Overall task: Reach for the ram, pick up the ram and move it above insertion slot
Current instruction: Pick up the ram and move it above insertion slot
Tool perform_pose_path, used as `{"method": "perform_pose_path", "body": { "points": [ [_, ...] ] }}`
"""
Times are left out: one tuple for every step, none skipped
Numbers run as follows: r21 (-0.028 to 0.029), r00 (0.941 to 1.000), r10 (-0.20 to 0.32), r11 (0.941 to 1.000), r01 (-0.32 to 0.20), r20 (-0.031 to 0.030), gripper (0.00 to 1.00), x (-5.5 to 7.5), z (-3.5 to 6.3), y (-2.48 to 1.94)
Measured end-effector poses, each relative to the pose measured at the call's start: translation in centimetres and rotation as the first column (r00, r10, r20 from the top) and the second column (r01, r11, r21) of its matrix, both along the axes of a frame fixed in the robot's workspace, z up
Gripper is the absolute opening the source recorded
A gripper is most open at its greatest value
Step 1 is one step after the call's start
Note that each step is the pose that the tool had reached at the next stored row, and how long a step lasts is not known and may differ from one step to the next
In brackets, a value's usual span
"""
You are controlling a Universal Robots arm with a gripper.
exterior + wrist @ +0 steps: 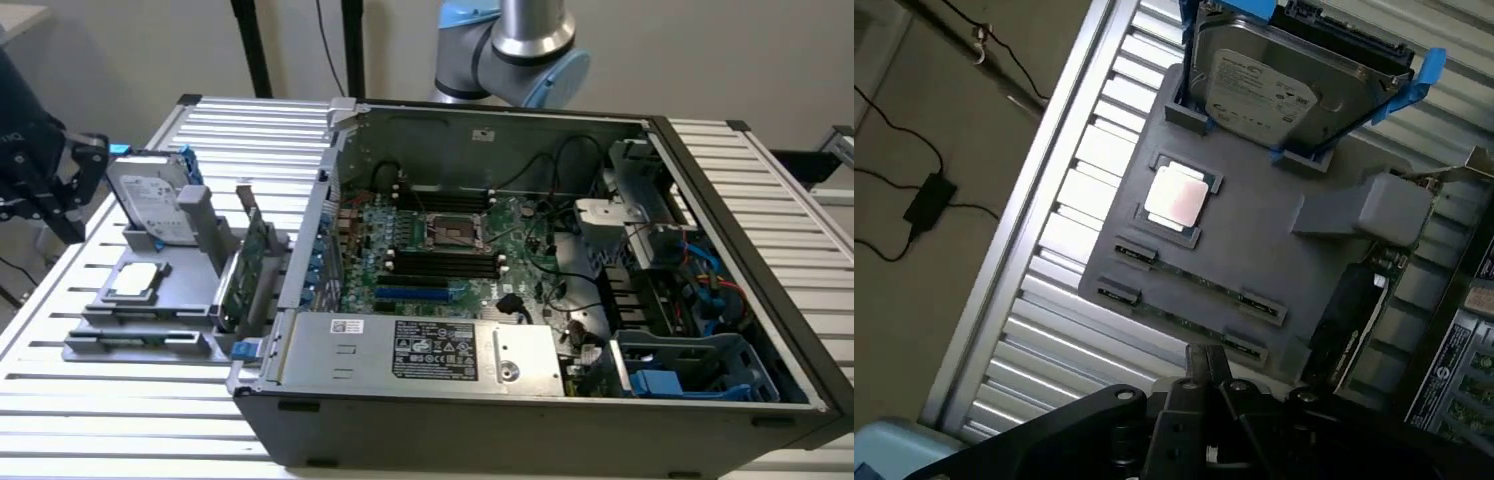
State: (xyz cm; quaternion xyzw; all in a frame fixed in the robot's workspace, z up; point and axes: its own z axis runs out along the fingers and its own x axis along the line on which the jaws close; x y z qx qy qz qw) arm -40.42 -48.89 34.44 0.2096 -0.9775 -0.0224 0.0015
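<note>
Aluminium slatted table [1054,240], grey fixture [1254,250] on it; tan floor [914,300]; pincer [1206,365] together, empty.

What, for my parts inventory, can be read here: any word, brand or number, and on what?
No text reads clearly.
Hard drive label: print too blurred to read.
Power supply label: print too small to read.
White sticker on the power supply: too small to read.

1. A plain pale beige wall [721,50] is running across the top of the exterior view.
2. Black upright poles [251,45] are standing before it, upper left.
3. A ribbed silver aluminium table [120,400] is spreading across the lower left.
4. A small black power adapter [930,198] is lying on a tan floor [914,330].
</note>
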Motion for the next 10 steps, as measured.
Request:
{"method": "perform_pose_path", "body": {
  "points": [
    [-0.0001,0.9998,0.018,0.9998,-0.018,0.0000,0.11,0.00,0.00,0.00],
    [0.0000,0.9994,0.036,0.9994,-0.036,0.0000,0.11,0.00,0.00,0.00],
    [0.0000,0.9985,0.054,0.9985,-0.054,0.0000,0.11,0.00,0.00,0.00],
    [0.0000,0.9974,0.072,0.9974,-0.072,0.0000,0.11,0.00,0.00,0.00],
    [0.0000,0.9960,0.090,0.9960,-0.090,-0.0001,0.11,0.00,0.00,0.00],
    [0.0000,0.9941,0.108,0.9941,-0.108,0.0000,0.11,0.00,0.00,0.00],
    [-0.0001,0.9920,0.126,0.9920,-0.126,0.0000,0.11,0.00,0.00,0.00],
    [0.0000,0.9894,0.145,0.9894,-0.145,-0.0001,0.11,0.00,0.00,0.00],
    [-0.0001,0.9867,0.163,0.9867,-0.163,-0.0001,0.11,0.00,0.00,0.00],
    [-0.0001,0.9836,0.181,0.9836,-0.181,0.0000,0.11,0.00,0.00,0.00]
  ]
}}
